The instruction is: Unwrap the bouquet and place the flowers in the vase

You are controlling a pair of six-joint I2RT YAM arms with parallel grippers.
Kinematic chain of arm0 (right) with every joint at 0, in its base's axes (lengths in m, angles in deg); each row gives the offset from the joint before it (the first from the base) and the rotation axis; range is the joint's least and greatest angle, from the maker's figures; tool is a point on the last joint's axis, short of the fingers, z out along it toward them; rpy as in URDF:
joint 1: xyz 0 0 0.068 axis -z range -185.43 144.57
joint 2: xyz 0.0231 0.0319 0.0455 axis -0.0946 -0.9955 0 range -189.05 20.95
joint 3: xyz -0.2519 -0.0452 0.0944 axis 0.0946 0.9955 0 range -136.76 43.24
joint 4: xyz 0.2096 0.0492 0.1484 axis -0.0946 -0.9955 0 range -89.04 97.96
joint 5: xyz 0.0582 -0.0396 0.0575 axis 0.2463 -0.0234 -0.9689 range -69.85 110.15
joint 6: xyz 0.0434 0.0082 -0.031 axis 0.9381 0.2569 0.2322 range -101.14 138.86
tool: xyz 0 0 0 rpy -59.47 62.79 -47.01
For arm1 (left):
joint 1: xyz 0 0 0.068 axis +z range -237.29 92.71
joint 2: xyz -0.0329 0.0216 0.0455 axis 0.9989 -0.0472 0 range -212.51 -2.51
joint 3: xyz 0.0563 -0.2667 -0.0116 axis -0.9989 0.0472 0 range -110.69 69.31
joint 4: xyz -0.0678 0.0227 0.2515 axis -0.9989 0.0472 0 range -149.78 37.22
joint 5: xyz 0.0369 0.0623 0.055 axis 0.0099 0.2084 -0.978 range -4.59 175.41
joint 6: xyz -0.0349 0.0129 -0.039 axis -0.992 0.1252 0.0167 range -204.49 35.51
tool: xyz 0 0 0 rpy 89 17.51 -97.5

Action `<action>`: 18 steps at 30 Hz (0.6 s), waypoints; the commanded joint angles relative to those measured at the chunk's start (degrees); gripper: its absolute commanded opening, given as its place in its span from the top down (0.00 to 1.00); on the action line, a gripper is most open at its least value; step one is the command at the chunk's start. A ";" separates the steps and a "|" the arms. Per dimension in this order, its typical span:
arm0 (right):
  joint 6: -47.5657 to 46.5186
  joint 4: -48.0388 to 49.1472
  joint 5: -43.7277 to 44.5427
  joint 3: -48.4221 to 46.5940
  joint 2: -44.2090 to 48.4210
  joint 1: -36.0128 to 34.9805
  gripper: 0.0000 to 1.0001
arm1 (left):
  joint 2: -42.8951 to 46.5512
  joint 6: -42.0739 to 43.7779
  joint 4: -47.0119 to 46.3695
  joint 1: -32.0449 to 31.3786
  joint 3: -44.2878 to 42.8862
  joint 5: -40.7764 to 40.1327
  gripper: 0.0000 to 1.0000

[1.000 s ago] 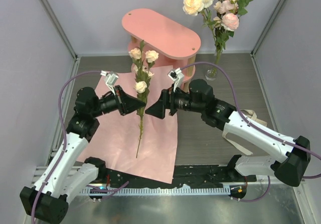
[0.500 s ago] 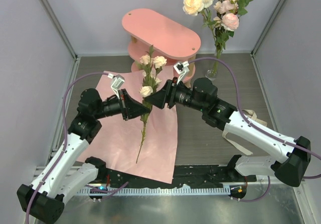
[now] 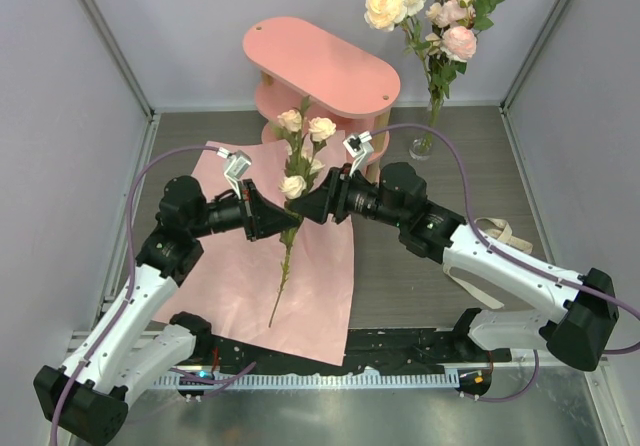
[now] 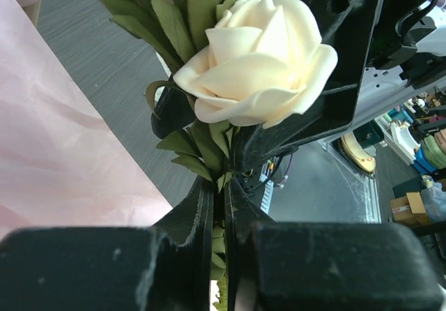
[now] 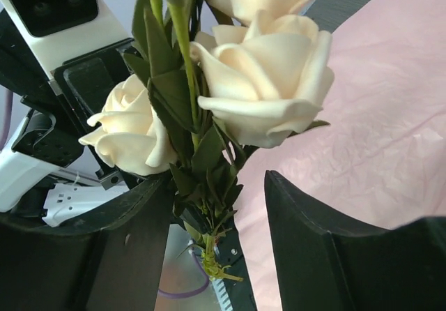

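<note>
Two black fingers of the left gripper (image 4: 217, 206) were pinched shut on the thin green stem of the cream rose spray (image 3: 292, 181). The right gripper (image 5: 217, 192) straddled that stem, jaws apart. Only the top view showed the clear glass vase (image 3: 422, 148), well apart beside the pink oval shelf (image 3: 320, 66); all three views showed the spread pink paper (image 3: 230, 266) beneath.

You will find no text, label, brand, number or sign that can be read in any of the 3 views. The cardboard boxes (image 4: 406, 204) at the right edge of the left wrist view are too small and blurred to show any print.
</note>
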 commanded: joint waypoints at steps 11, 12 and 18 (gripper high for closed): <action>0.24 4.77 3.57 -1.39 -0.42 -0.08 0.87 | -0.57 0.95 -0.39 -0.48 -1.70 2.01 0.99; 0.16 4.69 3.66 -1.40 -0.42 -0.08 0.92 | -0.57 0.95 -0.48 -0.48 -1.70 2.10 0.96; -5.98 -2.49 6.29 -2.10 4.75 -0.08 0.99 | 1.35 2.36 1.19 -0.48 -1.79 0.52 0.40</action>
